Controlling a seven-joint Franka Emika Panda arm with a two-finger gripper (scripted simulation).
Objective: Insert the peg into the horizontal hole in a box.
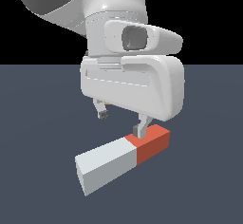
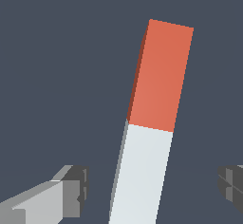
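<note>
The peg (image 1: 111, 161) lies flat on the dark floor, its longer grey-white part towards the camera and its red-orange end (image 1: 153, 143) farther back on the exterior view's right. My gripper (image 1: 121, 120) hangs over it, open, one finger (image 1: 141, 129) near the joint between the two colours and the other finger (image 1: 101, 112) farther back. In the wrist view the peg (image 2: 151, 123) runs between the two spread fingertips (image 2: 71, 190), with a gap on each side; my gripper (image 2: 152, 190) holds nothing. The box and its hole are out of view.
The arm's white hand and wrist (image 1: 133, 83) fill the upper middle of the exterior view and hide what lies behind them. A dark blue-grey floor (image 1: 204, 185) spreads around the peg.
</note>
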